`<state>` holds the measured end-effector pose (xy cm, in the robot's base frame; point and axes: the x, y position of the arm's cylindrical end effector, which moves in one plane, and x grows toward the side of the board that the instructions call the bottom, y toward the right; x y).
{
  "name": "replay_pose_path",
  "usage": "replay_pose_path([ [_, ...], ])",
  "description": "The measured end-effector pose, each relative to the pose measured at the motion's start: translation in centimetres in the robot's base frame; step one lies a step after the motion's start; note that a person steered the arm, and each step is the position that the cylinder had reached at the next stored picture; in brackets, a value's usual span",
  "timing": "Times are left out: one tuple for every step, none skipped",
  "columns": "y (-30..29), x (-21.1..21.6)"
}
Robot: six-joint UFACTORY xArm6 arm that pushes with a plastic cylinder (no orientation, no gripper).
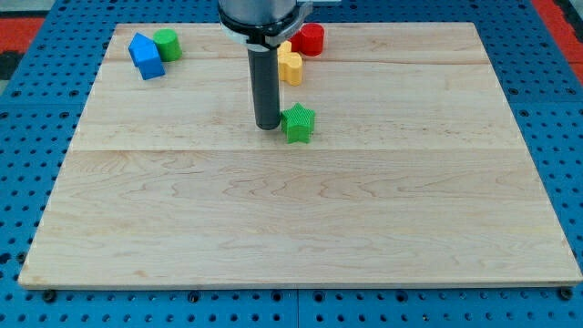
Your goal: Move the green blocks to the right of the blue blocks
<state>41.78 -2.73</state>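
Observation:
A green star block (pixel 298 123) lies on the wooden board (pixel 301 228) just above the middle. My tip (pixel 267 125) stands right at the star's left side, touching or nearly touching it. A green round block (pixel 167 44) sits at the view's top left, touching the right side of a blue house-shaped block (pixel 145 56). Another blue block shows right beside the first.
A red round block (pixel 311 39) and a yellow block (pixel 290 65) sit at the view's top middle, just right of my rod and partly behind it. A blue pegboard surface (pixel 27 182) surrounds the board's edges.

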Motion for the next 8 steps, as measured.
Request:
replay_pose_path([
  [2.2,5.2],
  [6.6,6.1],
  [7.7,2.9],
  [5.2,-0.9],
  [1.5,-4.9],
  [-3.5,-7.0],
  [-2.7,-2.3],
  [-3.1,0.2],
])
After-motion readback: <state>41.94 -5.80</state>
